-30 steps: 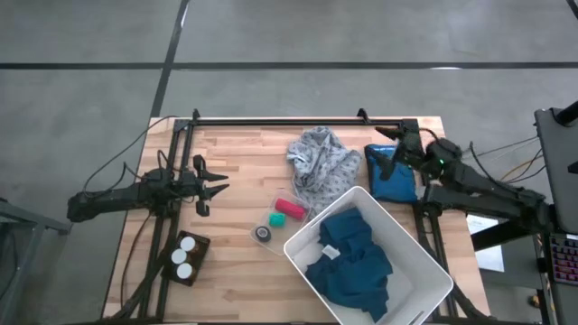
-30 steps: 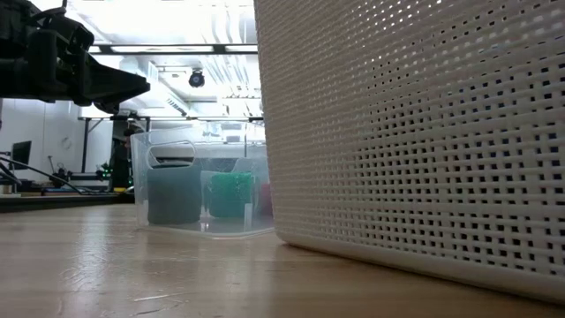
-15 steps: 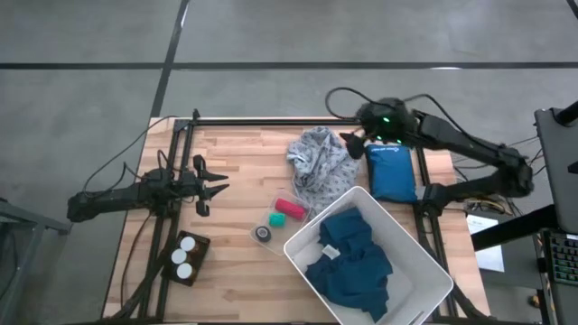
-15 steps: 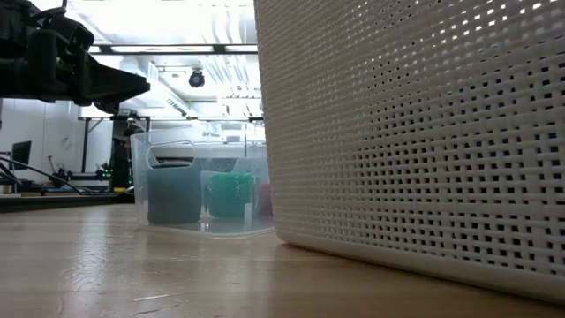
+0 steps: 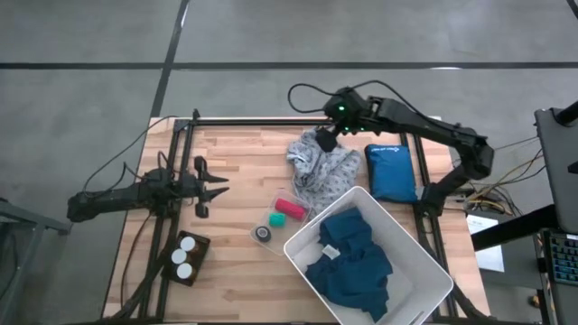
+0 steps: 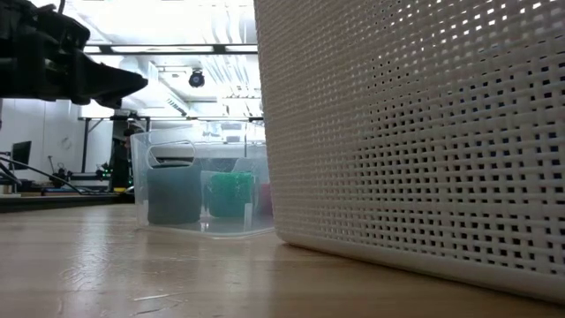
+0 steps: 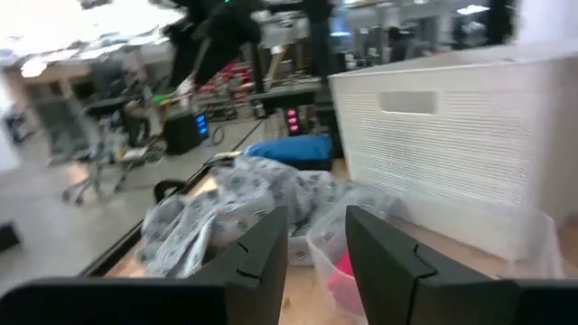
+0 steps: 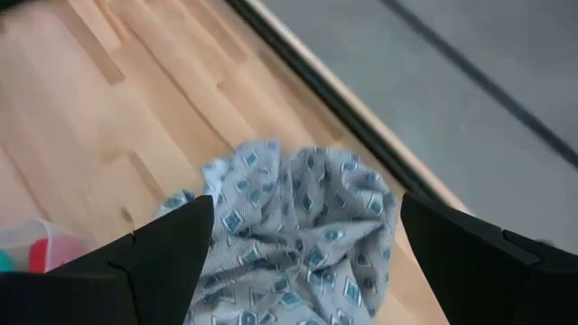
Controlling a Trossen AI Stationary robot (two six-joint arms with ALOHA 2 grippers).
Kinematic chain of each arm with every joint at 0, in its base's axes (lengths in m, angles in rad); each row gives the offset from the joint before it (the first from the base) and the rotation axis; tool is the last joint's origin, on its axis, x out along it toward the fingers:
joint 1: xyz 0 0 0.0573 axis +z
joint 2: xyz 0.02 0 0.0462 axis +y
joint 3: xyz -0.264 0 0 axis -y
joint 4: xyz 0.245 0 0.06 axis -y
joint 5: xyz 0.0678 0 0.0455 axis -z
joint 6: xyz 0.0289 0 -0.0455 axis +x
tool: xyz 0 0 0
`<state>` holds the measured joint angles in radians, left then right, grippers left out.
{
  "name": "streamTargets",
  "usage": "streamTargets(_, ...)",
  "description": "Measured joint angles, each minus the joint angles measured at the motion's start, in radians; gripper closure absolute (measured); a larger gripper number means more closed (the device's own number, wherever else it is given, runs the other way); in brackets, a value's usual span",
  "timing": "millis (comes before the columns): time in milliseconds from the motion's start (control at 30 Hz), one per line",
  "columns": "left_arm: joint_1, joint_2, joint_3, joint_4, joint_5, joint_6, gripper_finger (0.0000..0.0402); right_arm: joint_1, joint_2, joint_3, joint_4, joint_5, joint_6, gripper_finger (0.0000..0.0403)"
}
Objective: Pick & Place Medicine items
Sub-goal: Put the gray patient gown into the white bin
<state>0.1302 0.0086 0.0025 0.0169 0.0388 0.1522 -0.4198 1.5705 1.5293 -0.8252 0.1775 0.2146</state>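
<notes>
Three pill bottles [image 5: 184, 257], seen as white round caps in a dark holder, sit near the table's [image 5: 235, 298] front left edge, well left of the white basket [image 5: 424, 262]. The left gripper [image 5: 215, 190] waits mostly closed behind them. The right gripper [image 5: 323, 142], fingers wide apart, hovers over the grey patterned cloth [image 5: 321, 167] behind the basket. Bare wood lies between bottles and basket.
</notes>
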Motion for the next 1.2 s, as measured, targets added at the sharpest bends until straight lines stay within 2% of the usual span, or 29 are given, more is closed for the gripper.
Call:
streamTargets(100, 0.0, 0.0, 0.0, 0.011, 0.049, 0.05, 0.0284, 0.0, 0.056, 0.047, -0.068, -0.008, 0.017, 0.0048)
streamTargets(533, 0.0, 0.001, 0.0, 0.016, 0.051, 0.055, 0.0284, 0.003, 0.159, 0.133, -0.183, -0.02, -0.011, 0.0049)
streamTargets(567, 0.0, 0.001, 0.0, 0.016, 0.051, 0.055, 0.0284, 0.003, 0.162, 0.132, -0.185, -0.037, -0.002, 0.0048)
streamTargets(667, 0.0, 0.001, 0.0, 0.016, 0.051, 0.058, 0.0284, 0.008, 0.164, 0.131, -0.168, -0.184, 0.018, 0.0048)
streamTargets(733, 0.0, 0.0, 0.0, 0.016, 0.051, 0.058, 0.0284, 0.023, 0.164, 0.133, -0.156, -0.227, 0.015, 0.0049)
streamTargets(800, 0.0, 0.0, 0.0, 0.016, 0.051, 0.058, 0.0284, 0.026, 0.159, 0.131, -0.168, -0.25, 0.015, 0.0051)
streamTargets(1000, 0.0, 0.0, 0.0, 0.016, 0.051, 0.057, 0.0284, 0.016, 0.088, 0.133, -0.21, -0.231, -0.008, 0.007)
streamTargets(1133, 0.0, 0.0, 0.0, 0.016, 0.051, 0.057, 0.0284, 0.053, 0.024, 0.128, -0.229, -0.224, 0.006, 0.0074)
streamTargets(1200, 0.0, 0.0, 0.0, 0.016, 0.051, 0.057, 0.0284, 0.076, -0.009, 0.122, -0.268, -0.187, 0.015, 0.0074)
